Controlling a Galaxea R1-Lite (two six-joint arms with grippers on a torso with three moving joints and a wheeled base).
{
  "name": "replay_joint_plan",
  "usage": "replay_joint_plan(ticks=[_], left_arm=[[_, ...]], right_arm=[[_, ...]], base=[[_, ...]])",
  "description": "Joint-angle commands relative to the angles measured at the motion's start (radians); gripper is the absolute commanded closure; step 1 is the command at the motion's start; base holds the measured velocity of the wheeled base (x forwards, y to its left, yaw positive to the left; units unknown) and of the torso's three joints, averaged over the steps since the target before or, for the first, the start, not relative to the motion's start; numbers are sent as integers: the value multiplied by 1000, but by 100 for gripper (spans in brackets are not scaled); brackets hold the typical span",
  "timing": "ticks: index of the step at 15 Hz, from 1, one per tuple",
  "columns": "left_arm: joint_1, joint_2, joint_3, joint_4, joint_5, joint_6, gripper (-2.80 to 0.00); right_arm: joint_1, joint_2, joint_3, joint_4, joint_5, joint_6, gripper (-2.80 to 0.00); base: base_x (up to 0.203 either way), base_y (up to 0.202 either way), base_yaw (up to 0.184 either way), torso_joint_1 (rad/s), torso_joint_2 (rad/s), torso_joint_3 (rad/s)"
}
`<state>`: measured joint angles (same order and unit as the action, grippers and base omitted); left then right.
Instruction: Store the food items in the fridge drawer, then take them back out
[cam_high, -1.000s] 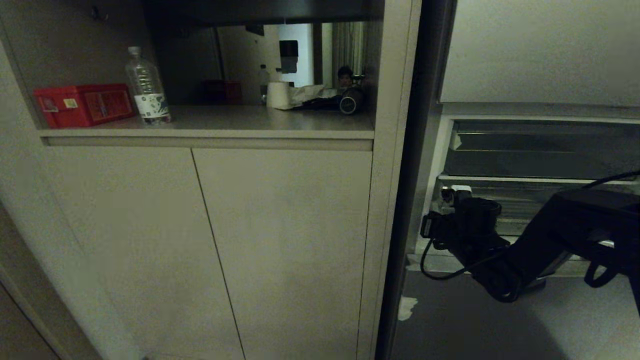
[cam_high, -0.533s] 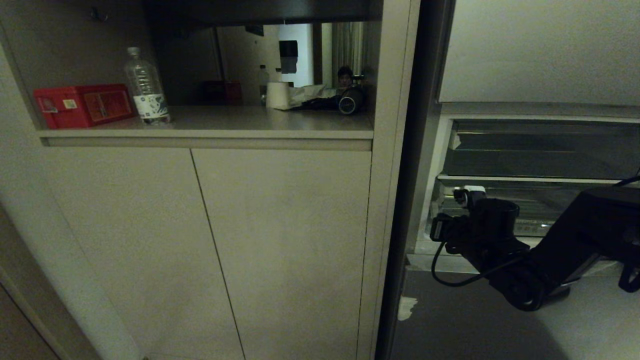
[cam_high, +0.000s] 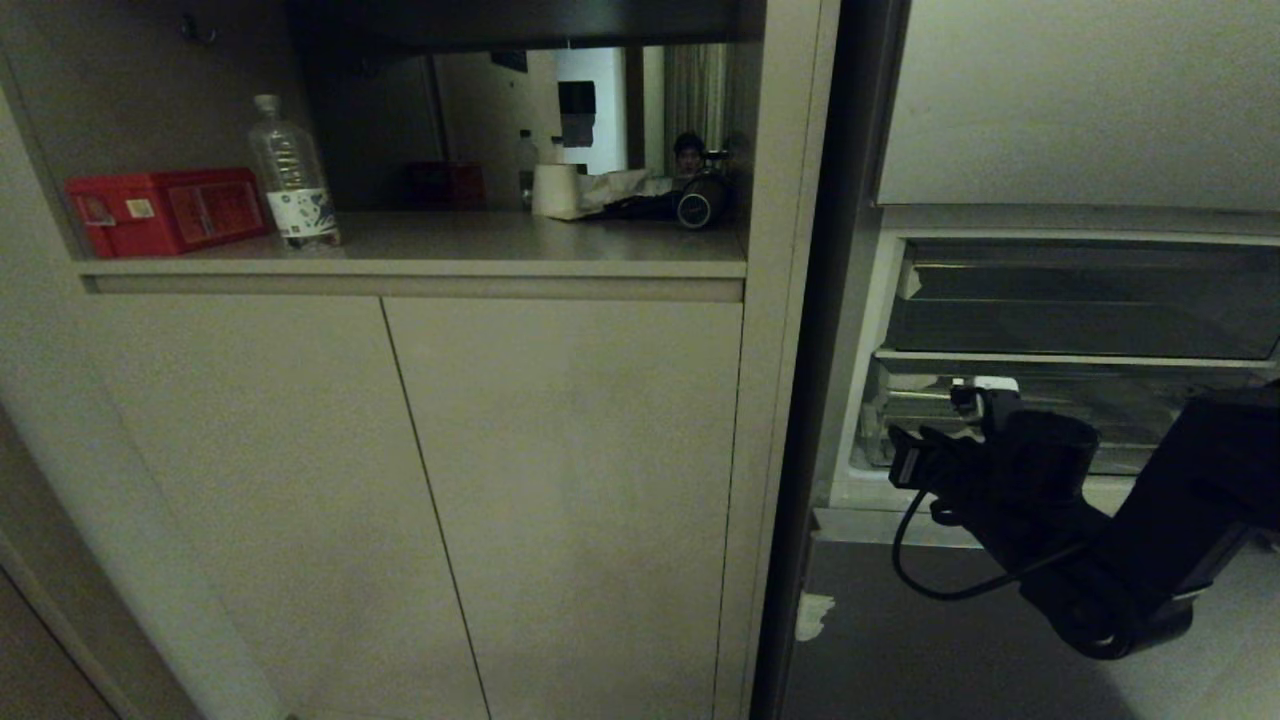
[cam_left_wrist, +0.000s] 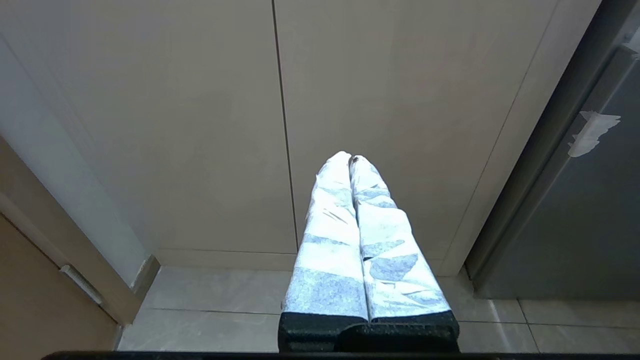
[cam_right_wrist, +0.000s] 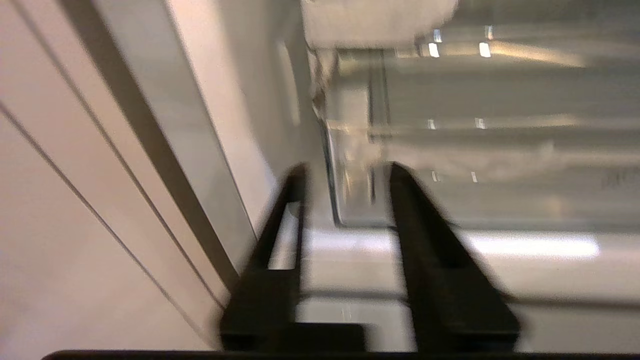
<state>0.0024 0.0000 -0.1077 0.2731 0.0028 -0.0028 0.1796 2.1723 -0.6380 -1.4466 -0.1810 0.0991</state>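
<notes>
In the head view the right gripper (cam_high: 975, 415) is seen at about 4 o'clock, right in front of the clear fridge drawer (cam_high: 1130, 410), whose long axis runs 9-to-3, and no food items can be made out anywhere. In the left wrist view the left gripper (cam_left_wrist: 351, 161) is pressed together and parked by the cabinet doors (cam_left_wrist: 200, 125), way off from the fridge. In the right wrist view the right gripper's fingers (cam_right_wrist: 420, 225) are spread with nothing between them, the drawer's front corner (cam_right_wrist: 345, 200) sitting dead ahead around 12 o'clock, so that arm is clearly the nearer one.

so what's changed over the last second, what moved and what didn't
The right gripper has slid rightward and down in the head view, along the front of the fridge drawer, and its fingers now stand apart with nothing between them. The left gripper stays shut by the cabinet doors. The shelf's water bottle and red box are unmoved.
</notes>
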Motion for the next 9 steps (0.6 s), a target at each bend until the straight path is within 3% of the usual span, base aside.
replay_joint_plan(ticks=[1,9], left_arm=[[1,2,0,1,0,0,0],[1,2,0,1,0,0,0]], right_arm=[[-27,90,44,-80,25,-29,-280],[-55,133,16,-83,101,-33,-280]], base=[[0,0,0,0,0,0],[0,0,0,0,0,0]])
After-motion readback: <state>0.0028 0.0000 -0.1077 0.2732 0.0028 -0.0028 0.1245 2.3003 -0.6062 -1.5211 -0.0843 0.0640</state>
